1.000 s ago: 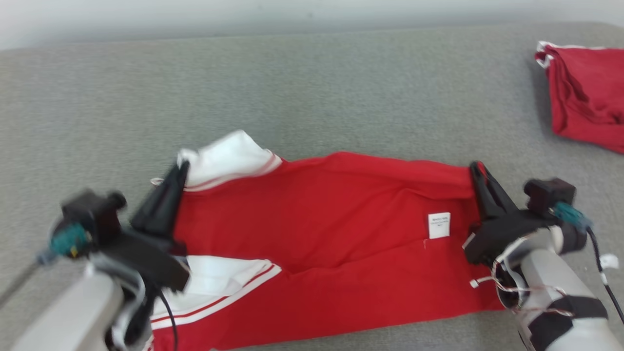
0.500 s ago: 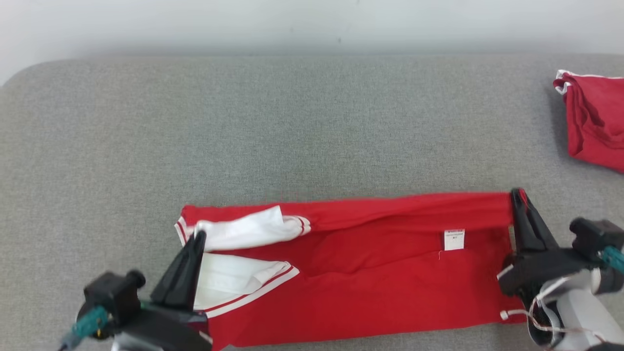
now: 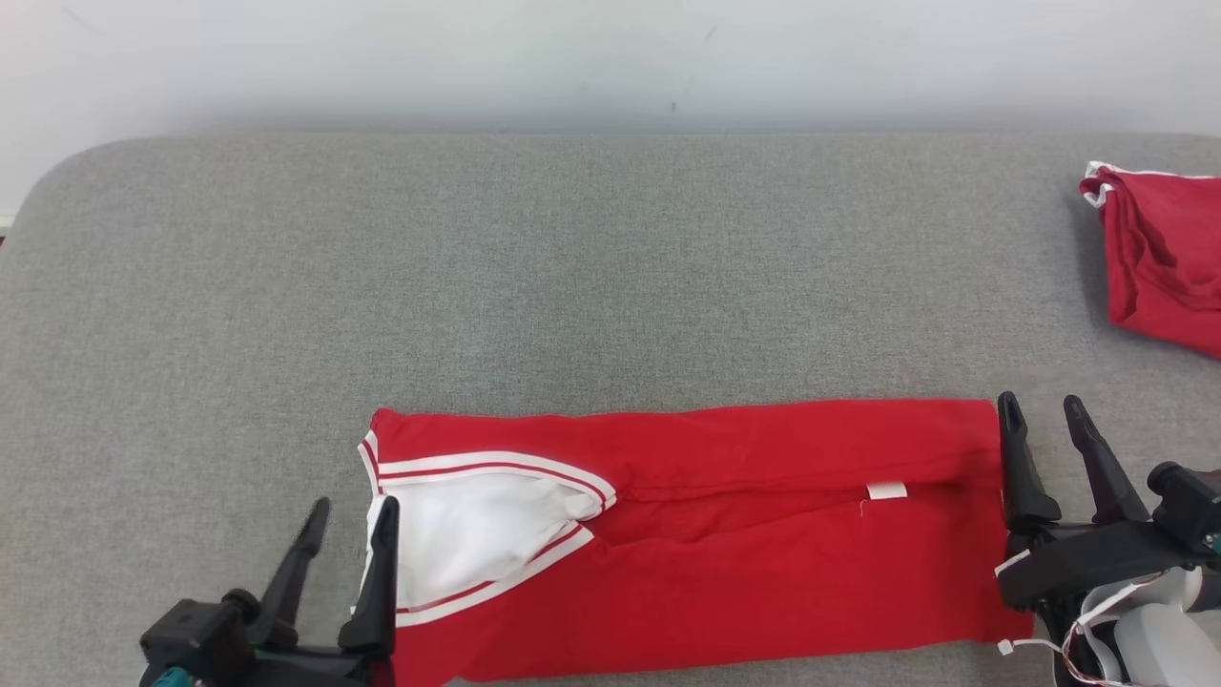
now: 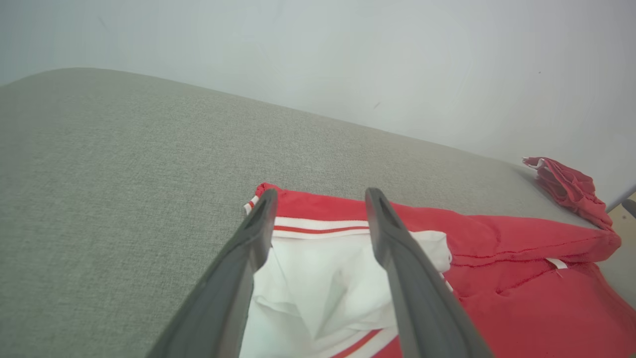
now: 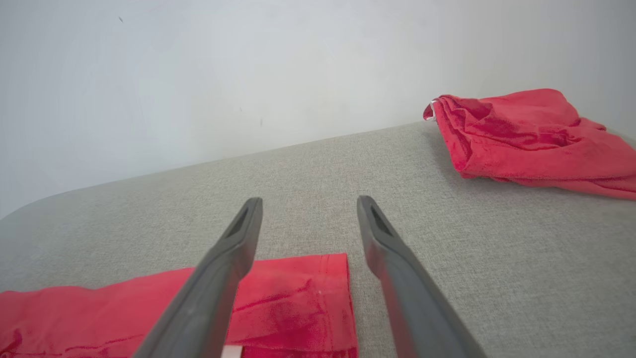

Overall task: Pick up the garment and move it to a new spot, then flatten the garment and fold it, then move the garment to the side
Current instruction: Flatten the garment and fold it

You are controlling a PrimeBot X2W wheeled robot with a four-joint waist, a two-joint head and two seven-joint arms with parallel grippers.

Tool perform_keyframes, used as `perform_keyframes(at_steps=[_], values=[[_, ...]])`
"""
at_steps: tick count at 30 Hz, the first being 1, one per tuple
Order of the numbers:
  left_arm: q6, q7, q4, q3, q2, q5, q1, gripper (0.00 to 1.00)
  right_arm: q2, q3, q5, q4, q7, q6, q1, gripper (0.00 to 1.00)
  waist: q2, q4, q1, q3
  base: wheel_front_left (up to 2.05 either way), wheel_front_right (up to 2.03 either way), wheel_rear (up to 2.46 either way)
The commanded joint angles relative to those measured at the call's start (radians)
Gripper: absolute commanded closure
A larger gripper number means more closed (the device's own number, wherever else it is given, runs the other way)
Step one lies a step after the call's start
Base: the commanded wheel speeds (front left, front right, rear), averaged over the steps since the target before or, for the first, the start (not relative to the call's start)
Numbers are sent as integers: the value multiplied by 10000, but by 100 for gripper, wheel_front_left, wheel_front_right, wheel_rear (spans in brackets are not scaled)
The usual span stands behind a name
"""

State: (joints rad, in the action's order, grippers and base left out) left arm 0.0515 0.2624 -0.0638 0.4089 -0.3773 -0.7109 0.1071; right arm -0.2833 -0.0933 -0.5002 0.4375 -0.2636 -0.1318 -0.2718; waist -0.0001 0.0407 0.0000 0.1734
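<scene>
The garment [image 3: 763,572] lies folded once (long, flat). Left gripper [image 3: 354,508] and right gripper [image 3: 1040,403] are spread, empty. More folding and moving aside are left.

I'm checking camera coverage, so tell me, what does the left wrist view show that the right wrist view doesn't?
Left wrist view's own: the left gripper, fingers spread, over the white sleeve with its red-striped trim.

Right wrist view's own: the right gripper, fingers spread, over the plain red end of the garment.

Shared: the garment lying folded, the second red garment bunched further off, the grey surface and the pale wall behind it.
</scene>
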Motion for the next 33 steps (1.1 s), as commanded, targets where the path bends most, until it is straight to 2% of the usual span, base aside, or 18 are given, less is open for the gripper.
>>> perform_keyframes(at_steps=[1,7,8,12,20,30,31,33], values=[[-37,29,27,-177,109,226,-159,0,14,37,19,-130,-6,29,159,0,1,-14,0,-52,0,0,0],[-173,30,288,-1517,786,1113,-517,0,-89,165,103,-351,79,29,384,0,1,-60,0,-210,0,0,0],[-226,30,426,-1980,975,1617,-601,0,-111,232,179,-182,329,29,366,0,1,-54,0,-249,0,0,0],[-361,28,534,-2874,1416,2498,-697,0,12,308,328,214,851,29,123,0,1,-20,0,-279,0,0,0],[-885,30,305,-3888,2146,3961,-797,0,415,630,627,1302,1517,29,-256,0,1,148,0,-300,0,0,0],[-1440,29,-47,-4422,2677,4631,-865,0,810,662,674,2725,1954,29,-623,0,1,222,0,-317,0,0,0],[-1471,30,-69,-4465,2720,4680,-853,0,854,635,642,2886,1983,29,-682,42,1,230,0,-324,0,0,0],[-1557,30,-129,-4499,2796,4778,-814,0,920,528,583,3179,2048,29,-745,80,1,266,0,-336,0,0,0]])
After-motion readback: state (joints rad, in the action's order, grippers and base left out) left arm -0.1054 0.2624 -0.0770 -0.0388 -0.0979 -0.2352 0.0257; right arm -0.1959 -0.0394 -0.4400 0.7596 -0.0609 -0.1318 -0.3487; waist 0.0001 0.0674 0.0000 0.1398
